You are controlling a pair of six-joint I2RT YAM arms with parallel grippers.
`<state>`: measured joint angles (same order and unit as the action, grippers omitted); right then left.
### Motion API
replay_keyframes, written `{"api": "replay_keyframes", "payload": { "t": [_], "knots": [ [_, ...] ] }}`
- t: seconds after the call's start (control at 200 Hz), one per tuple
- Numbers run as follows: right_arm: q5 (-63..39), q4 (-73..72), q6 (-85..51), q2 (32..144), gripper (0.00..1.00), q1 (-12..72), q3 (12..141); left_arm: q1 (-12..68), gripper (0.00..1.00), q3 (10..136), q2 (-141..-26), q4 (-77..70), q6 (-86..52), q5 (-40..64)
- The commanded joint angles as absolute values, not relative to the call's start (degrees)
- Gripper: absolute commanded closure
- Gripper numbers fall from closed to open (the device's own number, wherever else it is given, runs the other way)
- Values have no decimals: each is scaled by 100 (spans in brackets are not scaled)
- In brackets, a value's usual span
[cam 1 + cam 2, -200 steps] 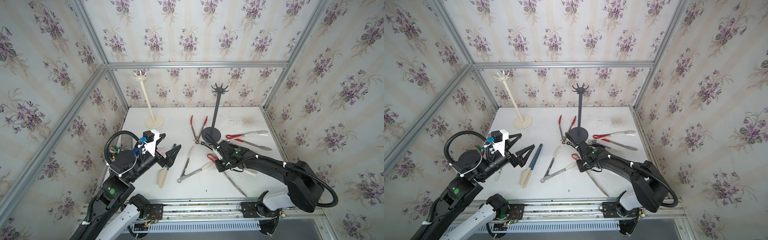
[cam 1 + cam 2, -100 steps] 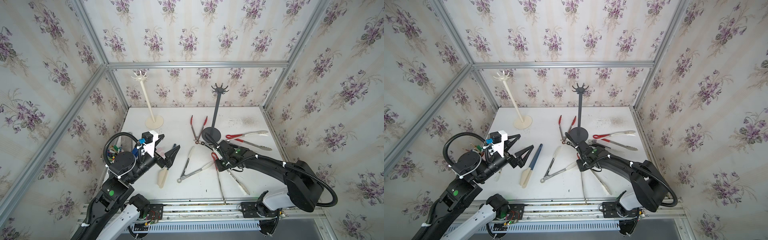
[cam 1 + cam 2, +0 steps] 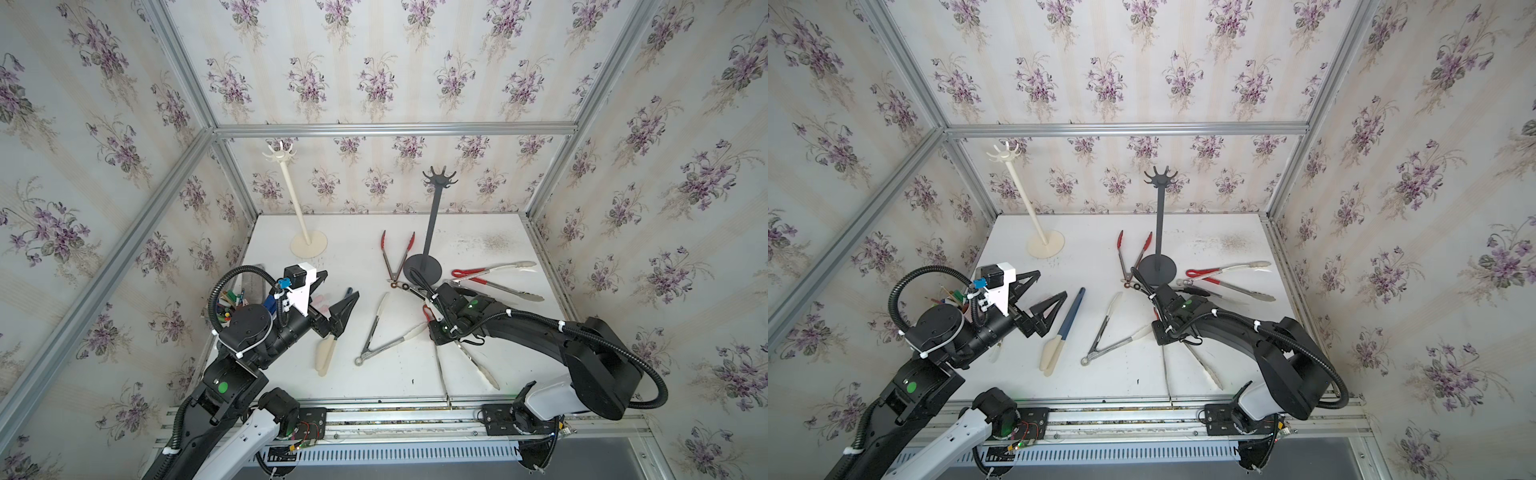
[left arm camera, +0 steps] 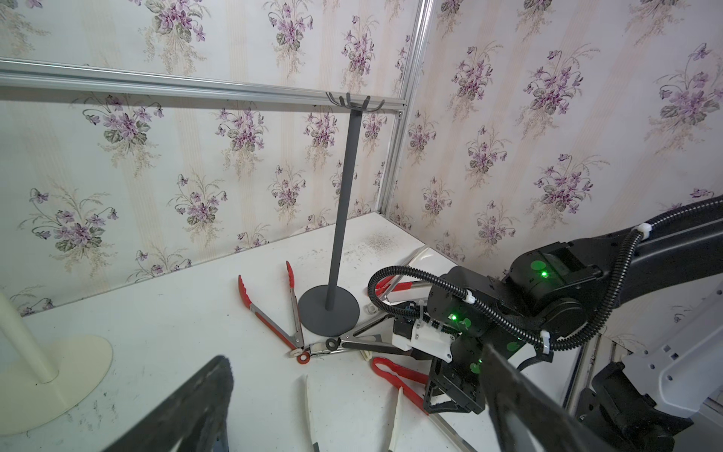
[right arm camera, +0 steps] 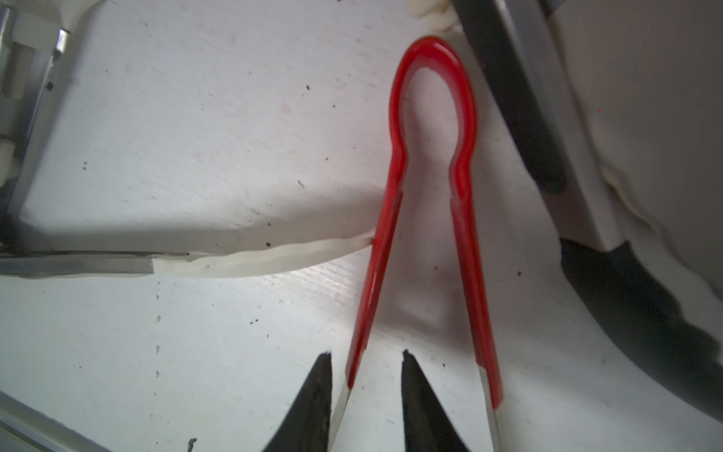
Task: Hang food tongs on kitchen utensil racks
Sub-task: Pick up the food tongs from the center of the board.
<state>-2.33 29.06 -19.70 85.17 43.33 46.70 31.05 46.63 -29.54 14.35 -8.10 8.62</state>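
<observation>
Two kitchen utensil racks stand at the back, a cream-white one [image 3: 296,199] and a dark grey one [image 3: 431,224], and nothing hangs on either. Red-handled food tongs [image 5: 432,44] lie flat in front of the grey rack's base, arms spread. My right gripper [image 5: 364,353] is low over them. Its jaws are slightly apart and straddle one arm just below the red sleeve, with a gap showing on one side. My left gripper [image 3: 337,286] hovers wide open and empty above blue-handled tongs [image 3: 1065,328].
Several other tongs lie about. Red-tipped ones [image 3: 397,257] sit left of the grey base. White-tipped steel ones [image 3: 374,328] are mid-table, touching the red handle. Two more pairs [image 3: 494,278] lie at the right wall, and black-handled ones [image 4: 364,344] by the base. Papered walls close three sides.
My right gripper's jaws have parted. The red-handled tongs' arms swung toward the front edge. My left arm has barely moved.
</observation>
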Motion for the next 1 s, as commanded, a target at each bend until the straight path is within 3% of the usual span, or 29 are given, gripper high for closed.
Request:
{"api": "replay_keyframes", "payload": {
  "t": [0.0, 0.2, 0.335, 0.999],
  "knots": [
    [-144, 2646, -2099, 8680, 72, 4342, 4699, 3105, 1, 4647, -2940, 1354, -837, 795],
    [52, 2653, -1993, 8938, 86, 4346, 4852, 3103, 1, 4649, -2944, 1397, -820, 783],
    [232, 2824, -1936, 8675, 100, 4351, 4921, 3103, 1, 4667, -2962, 1415, -786, 759],
    [911, 3472, -1490, 7705, 100, 4289, 5931, 3103, 1, 4819, -3241, 1380, -757, 748]
  ]
}}
